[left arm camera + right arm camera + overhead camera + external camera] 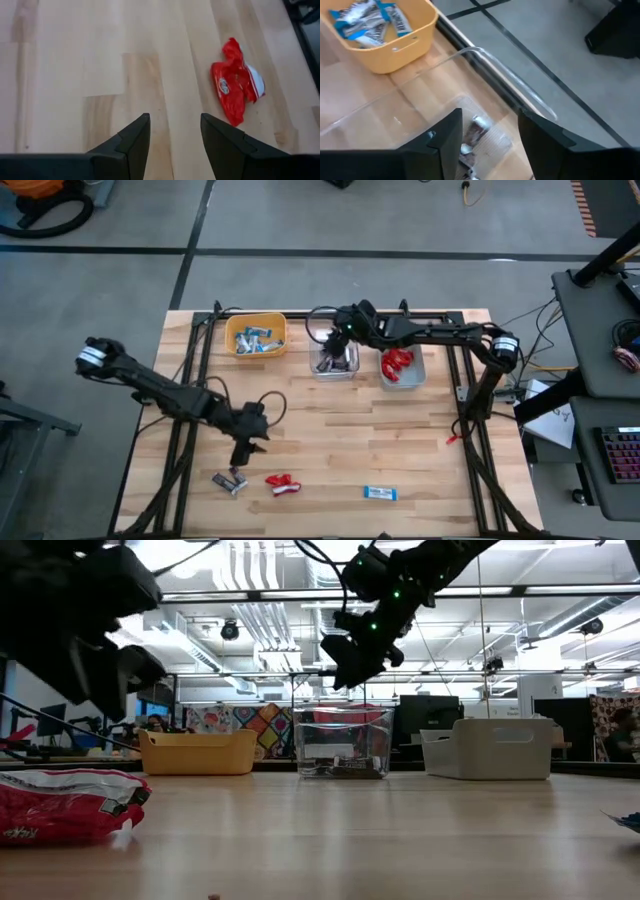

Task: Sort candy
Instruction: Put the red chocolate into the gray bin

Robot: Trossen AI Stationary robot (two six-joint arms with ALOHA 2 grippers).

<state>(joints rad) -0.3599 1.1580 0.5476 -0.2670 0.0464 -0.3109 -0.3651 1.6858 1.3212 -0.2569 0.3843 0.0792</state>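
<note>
Mostly the sorting looks done, and only a few sweets are left on the open table. Going from left to right along the far side, the yellow bin (256,335) holds the blue-and-white sweets (367,22), the clear bin (335,360) holds the dark brown sweets (472,137), and the grey bin (402,366) holds the bright red ones (397,363). Four pieces are not yet sorted, I judge: two dark brown sweets with silvery ends (230,481), a red sweet (283,485) and a blue-and-white sweet (380,493), all near the front edge of the table (350,430).

The left gripper (243,452) hangs over the front left part of the table with its arm stretched in from the left side. Its fingers are apart and hold nothing. The brown sweets lie just beyond it toward the front edge, and the red sweet (234,90) is a little ahead and to one side of its fingertips, not between them. From this pose I think one of these would be its next target, but I cannot tell which.

The right gripper (335,343) is directly above the clear bin, with its arm reaching across from the right side over the grey bin. Its fingers stand open and empty, and the brown sweets lie in the bin right below them. The yellow bin is beside it, further from the arm's base.
</note>
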